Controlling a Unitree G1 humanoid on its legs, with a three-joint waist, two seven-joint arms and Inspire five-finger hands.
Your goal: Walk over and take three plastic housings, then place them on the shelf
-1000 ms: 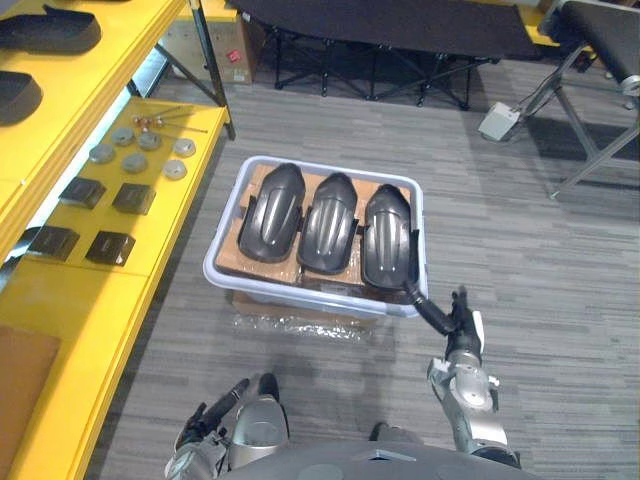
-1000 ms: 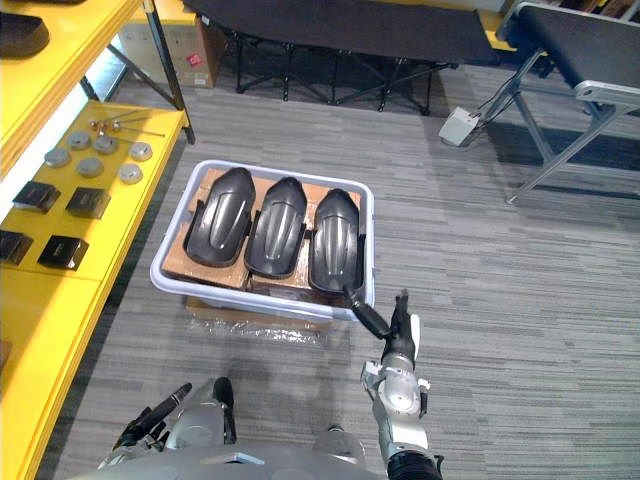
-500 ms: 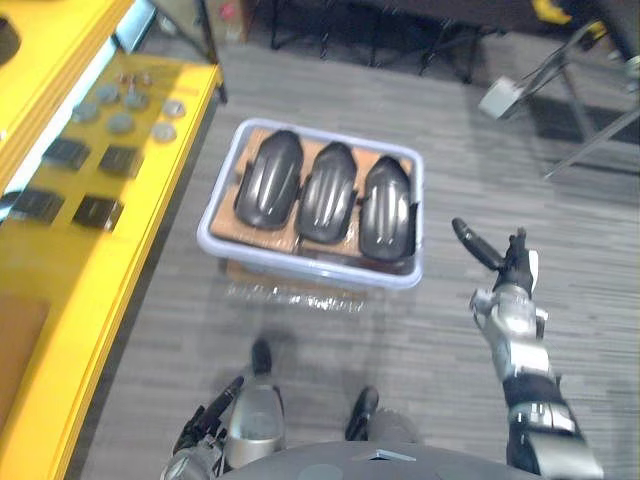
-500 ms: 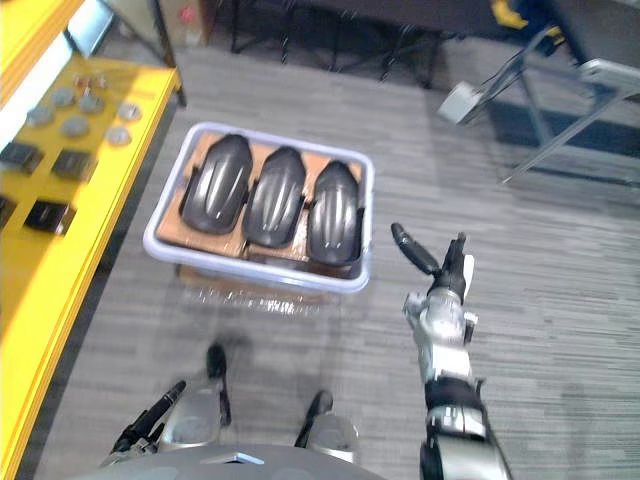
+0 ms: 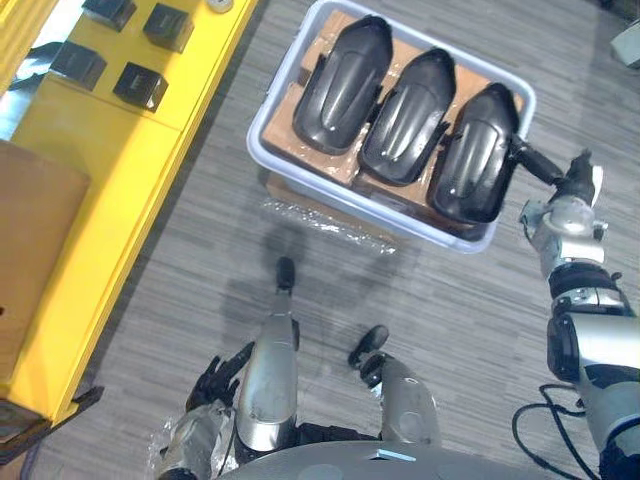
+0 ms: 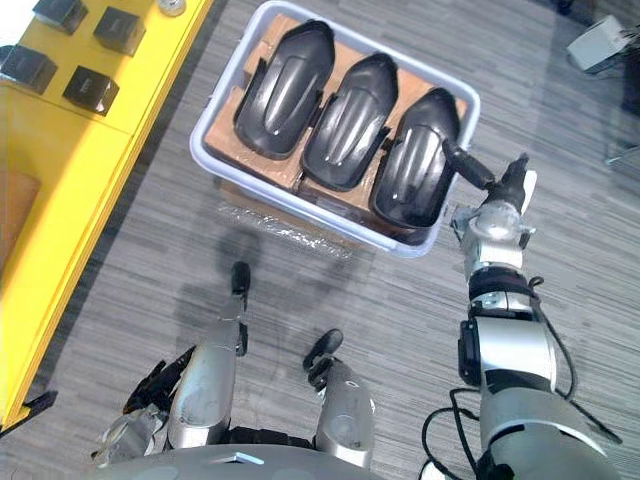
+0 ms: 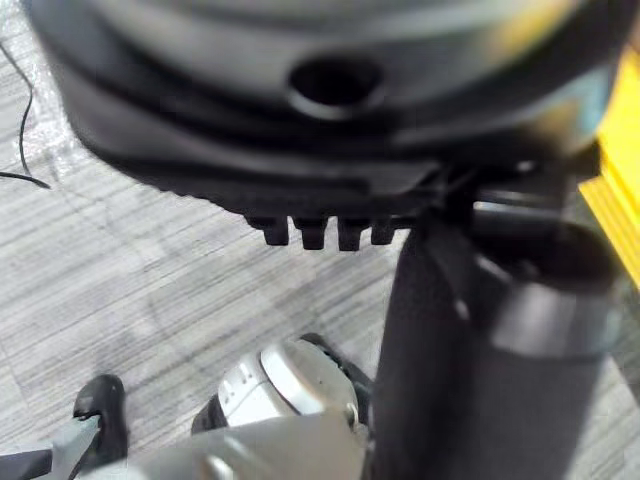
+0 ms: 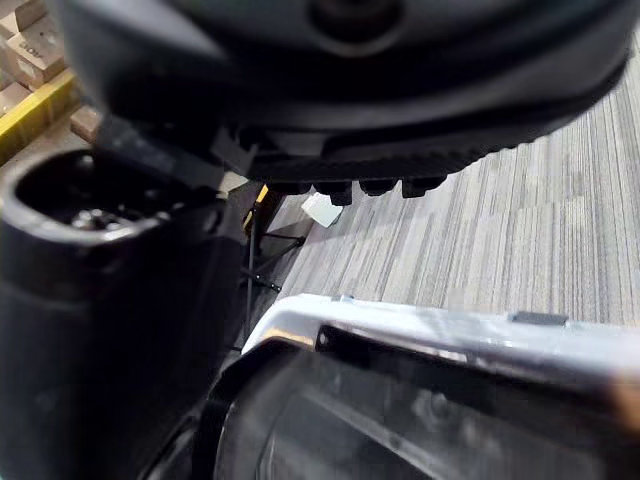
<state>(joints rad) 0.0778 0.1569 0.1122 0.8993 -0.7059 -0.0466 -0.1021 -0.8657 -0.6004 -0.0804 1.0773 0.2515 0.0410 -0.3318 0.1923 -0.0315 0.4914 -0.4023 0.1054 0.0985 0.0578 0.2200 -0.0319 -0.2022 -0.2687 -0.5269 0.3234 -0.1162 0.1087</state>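
Three black plastic housings, the left housing point(image 5: 342, 85), the middle housing point(image 5: 408, 118) and the right housing point(image 5: 472, 168), are seen lying side by side in a pale plastic bin point(image 5: 258, 150) on grey carpet point(image 5: 450, 300). The right hand point(image 5: 572, 185) is held just beside the bin's right rim, fingers straight and open, with the thumb reaching toward the right housing. The left hand point(image 5: 215, 380) is hung low, relaxed and empty. A yellow shelf point(image 5: 130, 170) is seen to the left of the bin.

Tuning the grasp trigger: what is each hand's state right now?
Left hand: open, holding nothing.
Right hand: open, holding nothing, thumb beside the rightmost plastic housing.
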